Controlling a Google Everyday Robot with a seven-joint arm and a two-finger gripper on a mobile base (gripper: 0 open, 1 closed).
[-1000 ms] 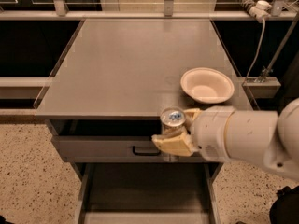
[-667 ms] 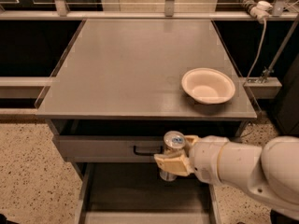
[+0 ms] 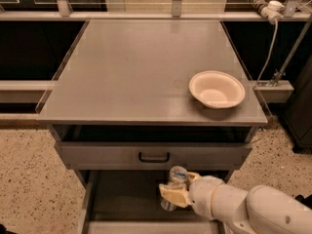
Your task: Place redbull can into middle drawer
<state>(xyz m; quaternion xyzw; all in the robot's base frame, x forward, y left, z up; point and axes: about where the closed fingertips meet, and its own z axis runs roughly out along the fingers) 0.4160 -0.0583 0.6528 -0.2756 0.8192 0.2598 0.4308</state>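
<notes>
Fingers (image 3: 173, 197) tight around upright redbull can (image 3: 178, 174), its middle hidden, over middle drawer (image 3: 124, 199) floor.

Bench (image 3: 136, 67): grey, flat top.
On bench: one white bowl (image 3: 217, 89), upright, near the right front corner.
Claw (image 3: 170, 198): below bench front, clasping redbull can (image 3: 178, 174) over middle drawer (image 3: 124, 199).

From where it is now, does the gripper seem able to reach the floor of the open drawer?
Probably yes. The gripper, jaws shut on the can, hangs over the open drawer, and nothing shows between them.
</notes>
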